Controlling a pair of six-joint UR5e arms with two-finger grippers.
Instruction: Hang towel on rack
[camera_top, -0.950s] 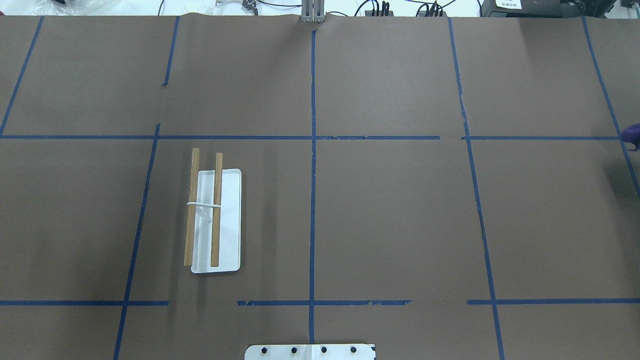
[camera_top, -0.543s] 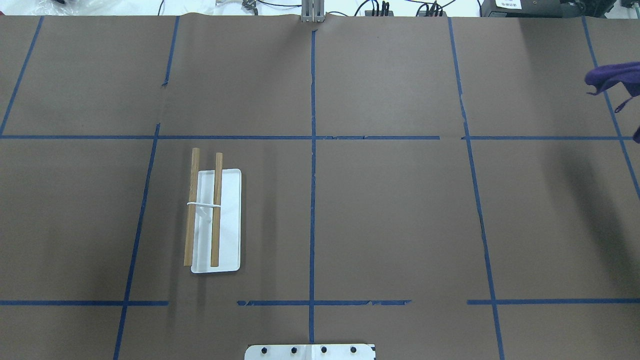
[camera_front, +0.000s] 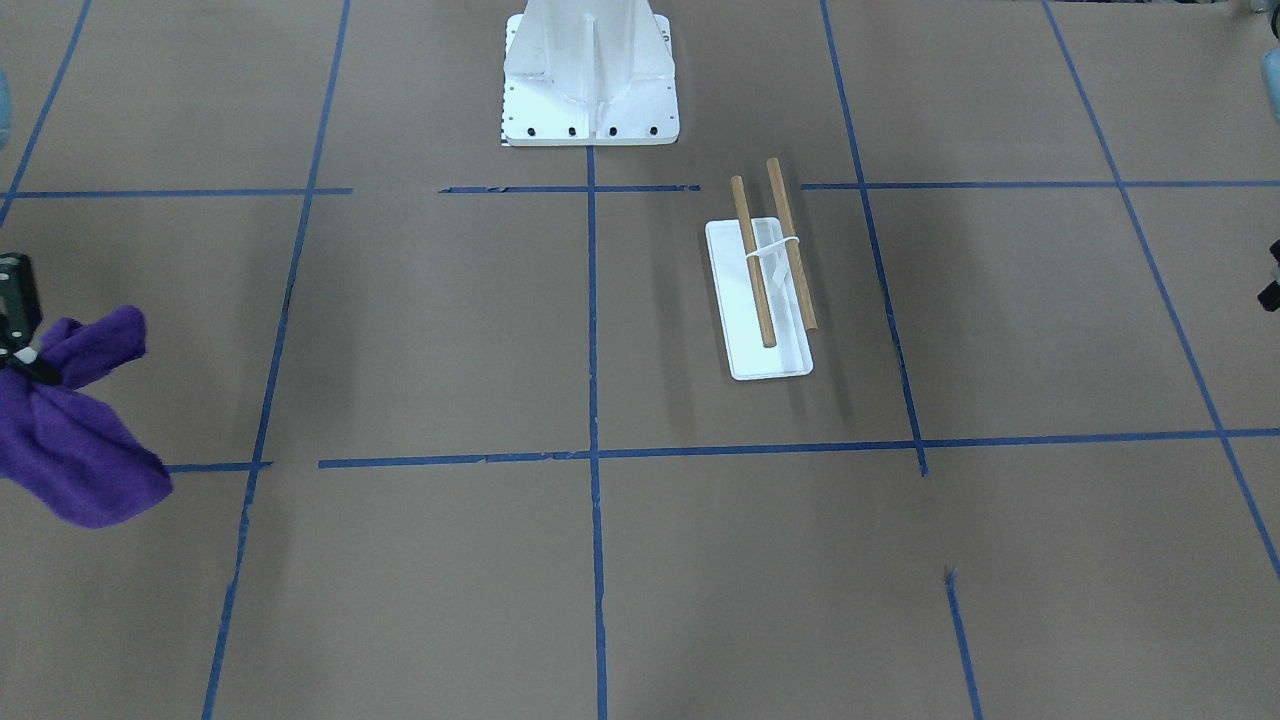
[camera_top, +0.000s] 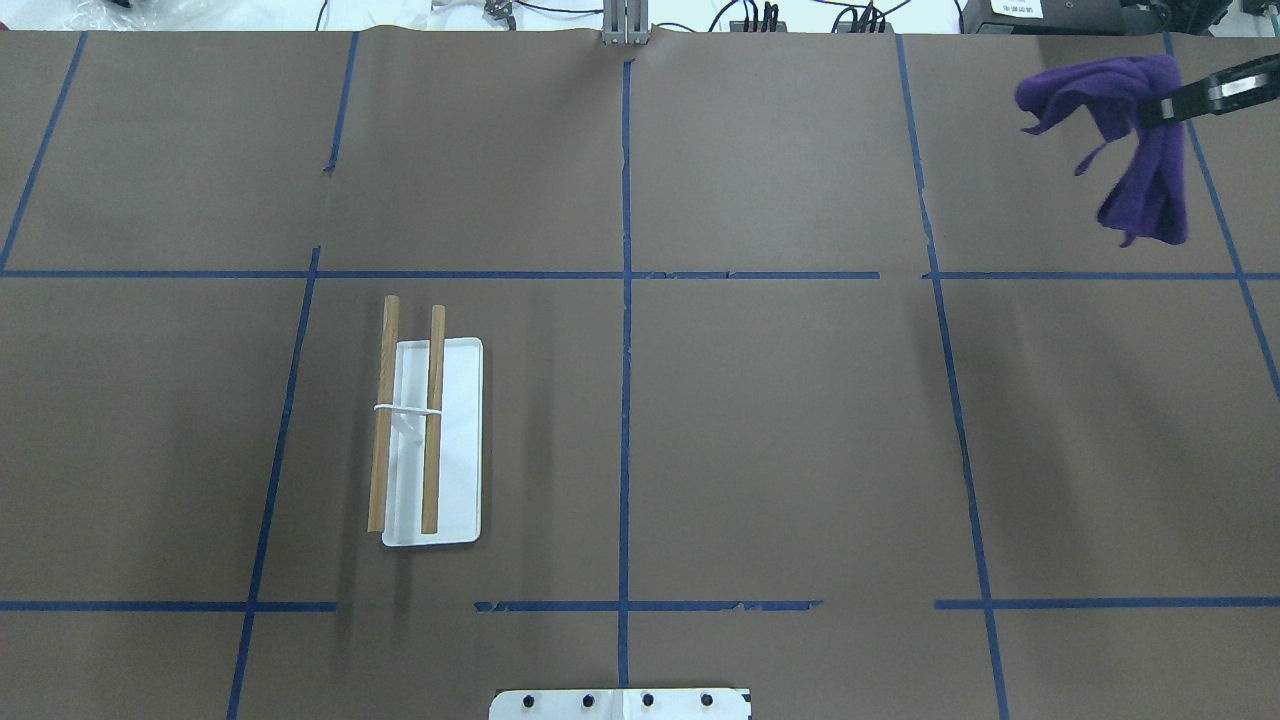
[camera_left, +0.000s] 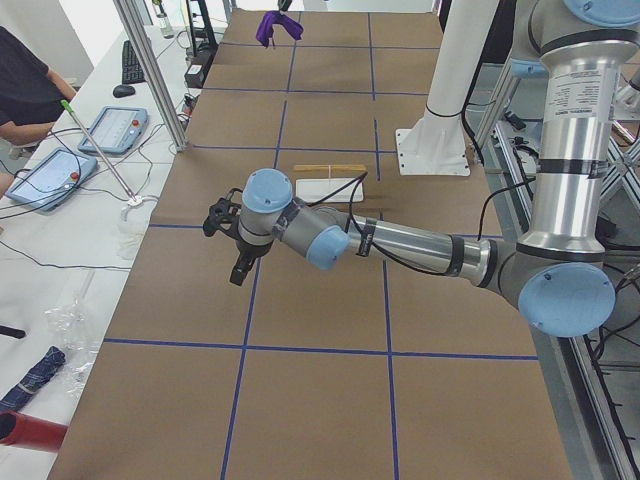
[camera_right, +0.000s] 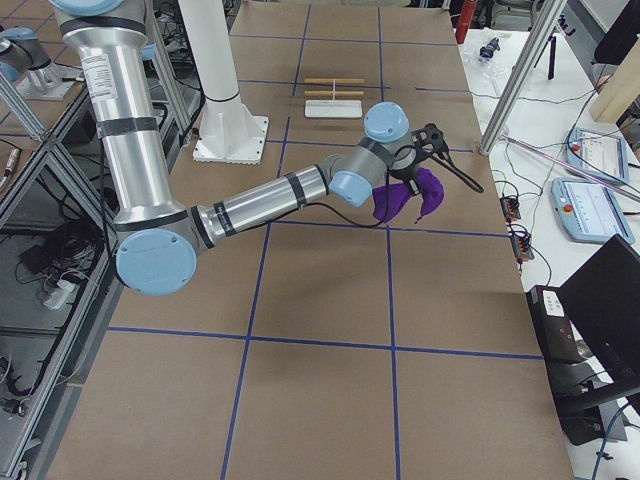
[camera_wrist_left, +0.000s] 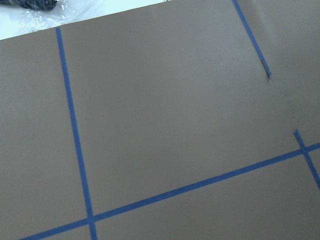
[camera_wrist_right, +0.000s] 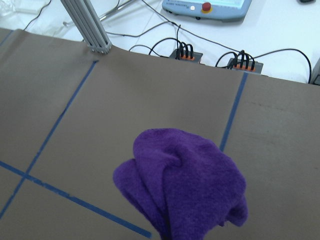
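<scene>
The rack (camera_top: 433, 420) is two parallel brown dowels on a white support over a white tray (camera_top: 460, 500), left of the table's middle; it also shows in the front view (camera_front: 768, 262). My right gripper (camera_top: 1152, 110) is shut on a purple towel (camera_top: 1140, 160) and holds it in the air over the far right of the table. The towel hangs bunched below the gripper in the front view (camera_front: 70, 440), the right side view (camera_right: 405, 195) and the right wrist view (camera_wrist_right: 185, 190). My left gripper (camera_left: 235, 250) hovers over the table's left end; I cannot tell whether it is open or shut.
The white ribbed pedestal (camera_front: 590, 80) with bolt holes stands at the robot's base. Blue tape lines divide the brown table paper. Cables and control tablets (camera_left: 110, 130) lie past the far edge, and a metal post (camera_top: 625, 25) stands at its middle.
The purple towel and my right gripper have come in from the overhead view's right edge and moved left and toward the far side. The rack has not moved.
</scene>
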